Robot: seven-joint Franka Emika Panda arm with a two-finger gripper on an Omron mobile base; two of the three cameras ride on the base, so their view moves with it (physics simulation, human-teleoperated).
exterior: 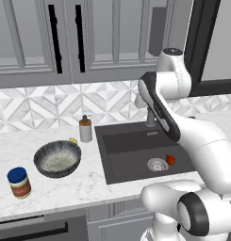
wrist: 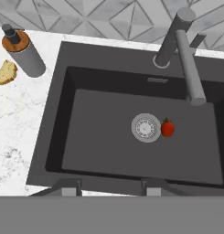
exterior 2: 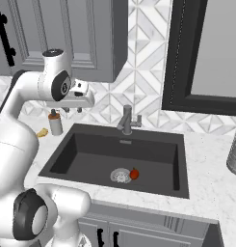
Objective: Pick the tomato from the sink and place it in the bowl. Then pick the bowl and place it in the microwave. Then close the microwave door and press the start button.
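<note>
- The tomato [wrist: 167, 128] lies on the sink [wrist: 104, 151] floor, touching the right edge of the round drain [wrist: 146, 127], well below the gripper [wrist: 112, 188].
- The gripper hangs above the basin's near rim, fingers spread, holding nothing.
- The faucet [wrist: 184, 55] reaches over the basin ahead.
- Off to the left stands the soap dispenser [wrist: 23, 51]; the bowl [exterior: 57, 159] rests on the counter [exterior: 51, 188] further left.

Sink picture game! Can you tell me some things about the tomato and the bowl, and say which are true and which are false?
1. The tomato lies in the sink beside the drain. True.
2. The bowl holds the tomato. False: nothing lies in it.
3. The bowl stands on the counter, left of the sink. True.
4. The jaws grip the tomato. False: the gripper hangs high above the basin.
</note>
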